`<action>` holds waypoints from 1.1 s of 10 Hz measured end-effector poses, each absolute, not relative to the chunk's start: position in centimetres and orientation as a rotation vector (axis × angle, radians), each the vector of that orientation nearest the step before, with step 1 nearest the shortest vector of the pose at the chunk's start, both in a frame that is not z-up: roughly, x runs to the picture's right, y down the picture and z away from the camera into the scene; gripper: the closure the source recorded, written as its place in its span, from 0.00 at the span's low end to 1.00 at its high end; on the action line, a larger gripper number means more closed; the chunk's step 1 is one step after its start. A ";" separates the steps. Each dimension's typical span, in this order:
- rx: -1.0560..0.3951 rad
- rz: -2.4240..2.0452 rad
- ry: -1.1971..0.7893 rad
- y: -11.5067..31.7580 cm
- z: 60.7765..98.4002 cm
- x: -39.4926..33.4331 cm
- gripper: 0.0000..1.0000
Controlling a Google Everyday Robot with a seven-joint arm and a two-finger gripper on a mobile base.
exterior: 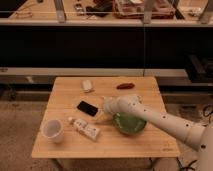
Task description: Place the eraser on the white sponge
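Gripper (pixel 105 108) sits low over the wooden table (pixel 150 142), near its middle, at the end of the white arm (pixel 165 120) that reaches in from the right-hand near corner. Jaws read as released, spread wide, with nothing between them; I see no object carried. Directly behind the wrist, on the arm's side, is the green bowl (pixel 129 123), partly covered by the forearm. The eraser (pixel 87 107) lies flat on the table just beside the gripper, on its left as I face the table, apart from it and not touched. Its long axis runs on a diagonal, far-left corner to near-right corner, so the near-right end is the end closest to the fingers. Judgement: the coming move is a short sideways reach leftward plus a wrist turn, so the jaws close across the slab's narrow width rather than along its length. The slab is thin and glossy, so a slip against the tabletop is the likely risk. The white sponge (pixel 87 85) sits beyond the eraser toward the far edge, almost straight behind it, near but clear of it; the carry after the grasp looks short. Outward: a white printed tube (pixel 85 129) nearer the front, a white cup (pixel 52 130) at front left, a small red item (pixel 125 86) at far right.
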State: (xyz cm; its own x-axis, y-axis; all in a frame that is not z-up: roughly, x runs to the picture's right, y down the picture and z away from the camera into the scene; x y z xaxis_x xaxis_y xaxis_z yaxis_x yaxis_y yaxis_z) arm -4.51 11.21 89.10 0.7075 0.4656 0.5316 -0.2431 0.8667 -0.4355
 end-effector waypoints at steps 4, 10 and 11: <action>-0.375 0.408 -0.702 11.5 90.0 -6.0 0.36; -0.380 0.456 -0.798 11.5 90.1 -7.2 0.95; -0.387 0.453 -0.797 11.8 90.2 -7.1 1.00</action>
State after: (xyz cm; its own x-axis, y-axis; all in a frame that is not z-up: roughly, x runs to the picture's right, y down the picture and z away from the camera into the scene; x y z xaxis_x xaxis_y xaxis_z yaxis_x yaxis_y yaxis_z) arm -7.13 11.81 90.20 0.6135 0.5238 0.5910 -0.2397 0.8366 -0.4926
